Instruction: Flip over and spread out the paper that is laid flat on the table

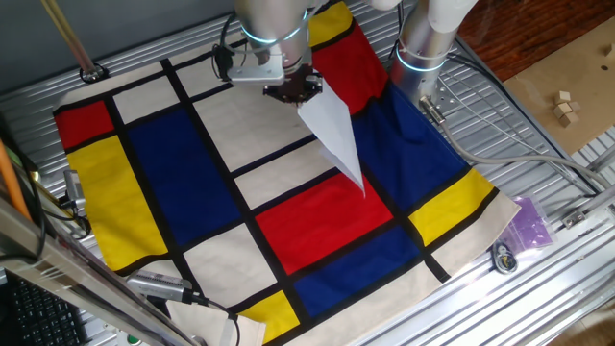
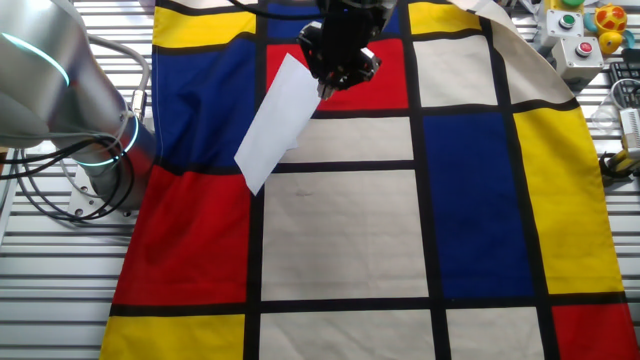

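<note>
The paper (image 1: 334,133) is a plain white sheet hanging in the air from my gripper (image 1: 300,92), lifted off the cloth-covered table (image 1: 538,279). The gripper is shut on the sheet's upper edge; the sheet slopes down and away, its lower tip close to the red block of the cloth (image 1: 322,216). In the other fixed view the paper (image 2: 275,125) hangs down-left from the gripper (image 2: 328,90), over the blue and cream blocks. The fingertips are mostly hidden by the gripper body.
The arm's silver base (image 1: 418,48) stands at the cloth's far edge, with cables (image 1: 519,144) on the metal. A purple bag (image 1: 531,223) and small round part (image 1: 504,257) lie at the right. A button box (image 2: 575,30) sits at the corner.
</note>
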{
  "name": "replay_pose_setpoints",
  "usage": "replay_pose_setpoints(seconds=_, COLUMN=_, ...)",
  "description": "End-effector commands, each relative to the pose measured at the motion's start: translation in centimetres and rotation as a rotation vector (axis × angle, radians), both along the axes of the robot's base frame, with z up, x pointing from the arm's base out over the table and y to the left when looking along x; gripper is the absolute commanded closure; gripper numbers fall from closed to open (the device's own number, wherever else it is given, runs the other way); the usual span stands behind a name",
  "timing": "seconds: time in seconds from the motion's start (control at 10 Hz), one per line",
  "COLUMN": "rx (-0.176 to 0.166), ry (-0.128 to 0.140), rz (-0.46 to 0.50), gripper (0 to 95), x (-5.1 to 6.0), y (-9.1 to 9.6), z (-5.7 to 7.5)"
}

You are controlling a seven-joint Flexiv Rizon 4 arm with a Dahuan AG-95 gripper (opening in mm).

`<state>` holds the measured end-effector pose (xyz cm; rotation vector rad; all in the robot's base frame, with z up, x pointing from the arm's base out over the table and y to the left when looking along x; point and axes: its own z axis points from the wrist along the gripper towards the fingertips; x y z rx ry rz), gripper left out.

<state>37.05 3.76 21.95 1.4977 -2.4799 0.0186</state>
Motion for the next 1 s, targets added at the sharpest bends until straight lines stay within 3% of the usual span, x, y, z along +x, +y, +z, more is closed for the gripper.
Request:
replay_pose_setpoints(seconds=0.1, rx=-0.005, ry=-0.022, rz=-0.037, gripper=95.0, x=-0.20, y=-0.07, z=0.02)
replay_pose_setpoints(seconds=1.0, rx=-0.026, ry=-0.044, rz=-0.078, gripper=95.0, x=-0.20, y=-0.07, z=0.02)
